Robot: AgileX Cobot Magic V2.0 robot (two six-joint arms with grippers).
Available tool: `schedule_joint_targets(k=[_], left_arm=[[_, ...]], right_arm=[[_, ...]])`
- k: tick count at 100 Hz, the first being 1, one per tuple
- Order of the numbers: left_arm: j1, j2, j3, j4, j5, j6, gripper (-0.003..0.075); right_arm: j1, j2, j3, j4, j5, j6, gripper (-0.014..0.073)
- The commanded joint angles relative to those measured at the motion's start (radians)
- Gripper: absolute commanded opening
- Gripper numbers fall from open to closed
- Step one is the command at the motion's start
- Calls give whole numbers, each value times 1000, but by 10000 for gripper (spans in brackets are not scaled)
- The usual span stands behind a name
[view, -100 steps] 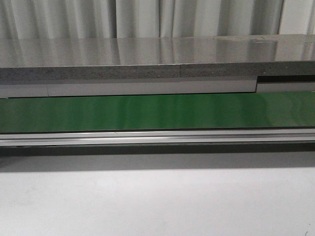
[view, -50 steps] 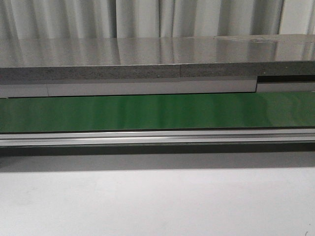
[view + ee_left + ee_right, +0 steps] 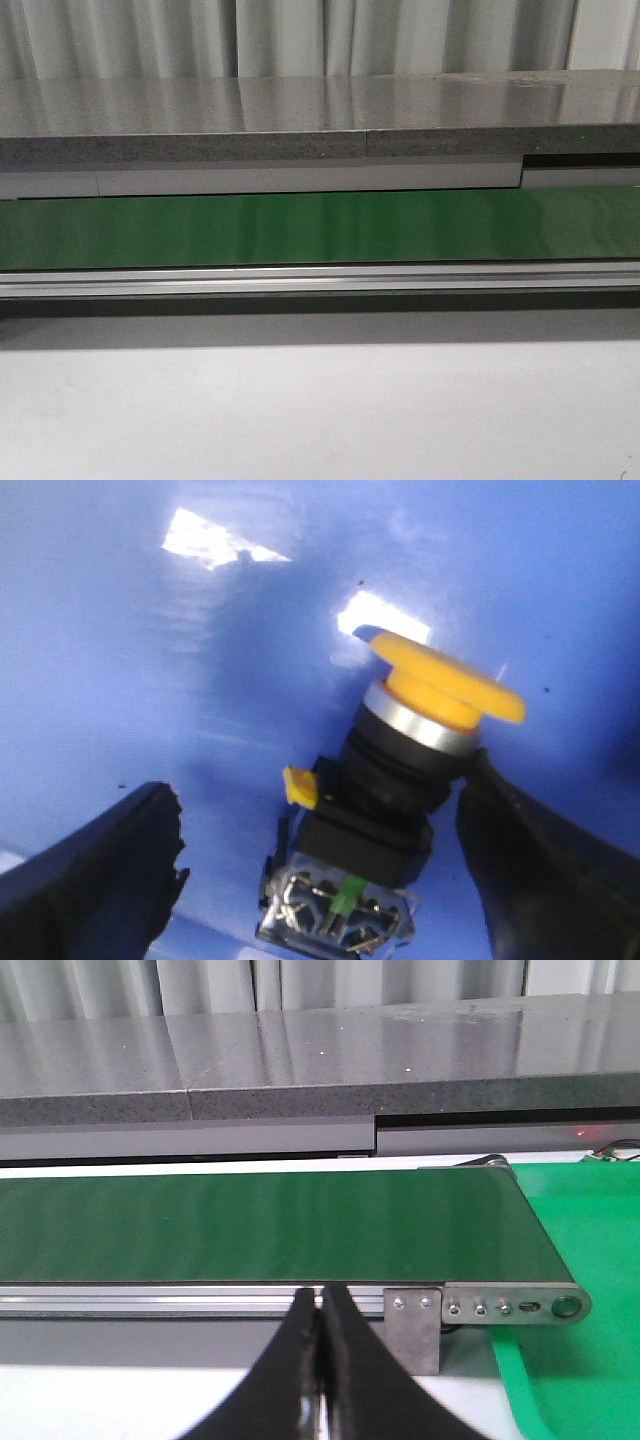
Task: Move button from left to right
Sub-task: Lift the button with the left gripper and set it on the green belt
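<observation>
The button (image 3: 400, 780) shows only in the left wrist view. It has a round yellow-orange cap (image 3: 450, 680), a silver collar, a black body and a clear base with a green mark, and it lies tilted on a blue surface (image 3: 150, 660). My left gripper (image 3: 322, 790) is open, with the button between its fingers. One finger (image 3: 530, 870) touches the button's collar, and the other finger (image 3: 90, 880) stands apart from it. My right gripper (image 3: 320, 1305) is shut and empty, in front of the conveyor. Neither gripper nor the button shows in the front view.
A green conveyor belt (image 3: 320, 228) with an aluminium rail (image 3: 320, 278) runs across, behind a white table (image 3: 320, 410). Its end roller and bracket (image 3: 480, 1308) show in the right wrist view, next to a green tray (image 3: 580, 1360). A grey stone ledge (image 3: 300, 145) lies behind.
</observation>
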Motion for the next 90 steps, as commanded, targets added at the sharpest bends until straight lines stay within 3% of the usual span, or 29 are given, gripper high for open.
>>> schedule_joint_targets(k=[1, 16, 35, 47, 90], left_arm=[[0, -23, -23, -9, -11, 0, 546], [0, 5, -23, -9, -7, 0, 488], [0, 7, -23, -9, -7, 0, 217], [0, -4, -24, -9, 2, 0, 105], [-36, -226, -100, -39, 37, 31, 84]], right_arm=[[2, -20, -15, -5, -76, -3, -67], [2, -20, -15, -5, -76, -3, -67], [2, -20, -15, -5, -76, -3, -67], [2, -20, -15, -5, -76, -3, -67], [2, -20, -15, -5, -76, -3, -67]])
